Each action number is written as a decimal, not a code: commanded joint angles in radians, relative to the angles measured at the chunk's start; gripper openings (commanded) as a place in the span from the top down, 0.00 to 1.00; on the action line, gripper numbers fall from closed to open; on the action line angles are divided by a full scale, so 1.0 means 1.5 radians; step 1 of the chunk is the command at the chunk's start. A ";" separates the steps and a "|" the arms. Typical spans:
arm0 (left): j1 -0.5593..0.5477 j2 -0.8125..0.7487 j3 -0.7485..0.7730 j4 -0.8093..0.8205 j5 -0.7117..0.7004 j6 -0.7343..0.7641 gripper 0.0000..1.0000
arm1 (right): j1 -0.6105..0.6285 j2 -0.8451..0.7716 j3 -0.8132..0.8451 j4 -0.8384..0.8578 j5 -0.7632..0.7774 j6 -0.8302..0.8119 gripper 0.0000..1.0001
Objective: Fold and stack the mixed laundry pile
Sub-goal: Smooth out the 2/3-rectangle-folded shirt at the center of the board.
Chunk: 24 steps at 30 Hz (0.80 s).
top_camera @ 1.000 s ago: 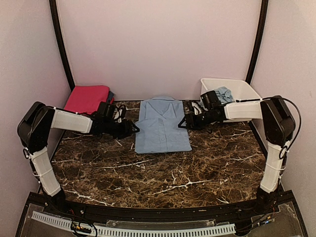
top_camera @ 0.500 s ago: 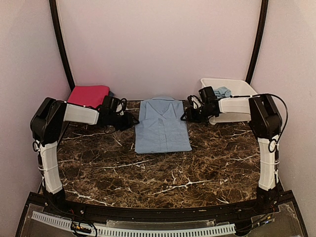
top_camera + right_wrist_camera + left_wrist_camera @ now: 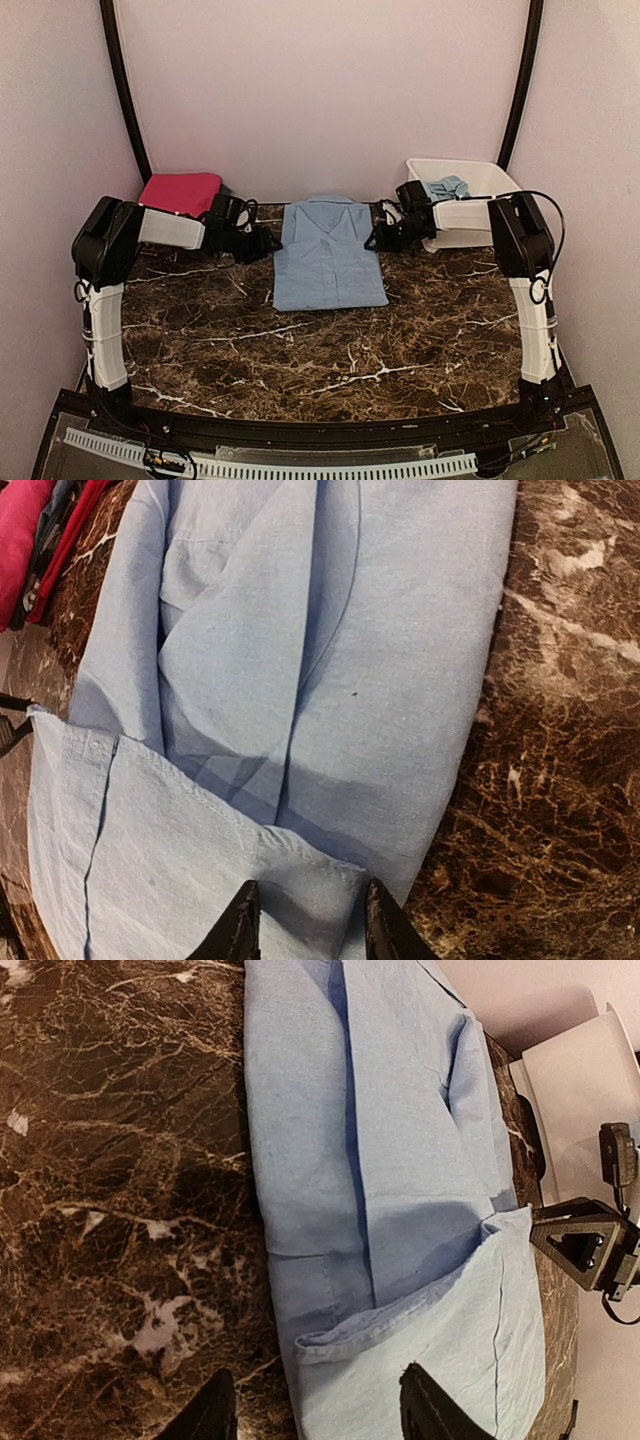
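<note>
Black jaws of the left gripper (image 3: pixel 320 1412) stand wide, straddling the collared shirt (image 3: pixel 330 260) at one edge, clamping nothing. Jaws of the right gripper (image 3: pixel 310 925) are narrower over the opposite edge, also unclamped. One pale blue woven shirt, folded into a rectangle, lies flat at the back middle of the veined brown marble table (image 3: pixel 350 350). One magenta folded piece (image 3: pixel 180 192) sits back-left. One white plastic tub (image 3: pixel 490 178) back-right holds one crumpled blue cloth (image 3: pixel 447 187).

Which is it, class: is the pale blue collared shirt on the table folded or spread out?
Folded. The shirt lies as a compact rectangle, collar at the far end, no sleeves spread out.
</note>
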 commanded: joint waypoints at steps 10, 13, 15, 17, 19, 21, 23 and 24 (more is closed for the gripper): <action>0.005 0.031 0.049 0.009 0.059 0.012 0.72 | -0.003 -0.016 -0.006 0.031 -0.016 -0.001 1.00; 0.005 0.031 0.047 0.026 0.074 0.008 0.81 | -0.004 -0.037 -0.024 0.042 -0.011 0.000 1.00; 0.005 0.030 0.047 0.036 0.082 0.004 0.88 | -0.006 -0.050 -0.036 0.049 -0.004 0.000 1.00; 0.004 0.030 0.050 0.043 0.088 0.003 0.95 | -0.009 -0.065 -0.047 0.052 0.003 0.000 1.00; 0.004 0.030 0.054 0.048 0.091 0.002 1.00 | -0.012 -0.081 -0.060 0.062 0.011 0.000 1.00; 0.004 0.031 0.056 0.052 0.092 0.003 1.00 | -0.018 -0.096 -0.074 0.074 0.016 0.004 1.00; 0.005 0.035 0.061 0.053 0.089 0.005 1.00 | -0.022 -0.100 -0.080 0.082 0.017 0.006 1.00; 0.005 0.040 0.066 0.051 0.089 0.007 1.00 | -0.023 -0.098 -0.078 0.083 0.016 0.007 1.00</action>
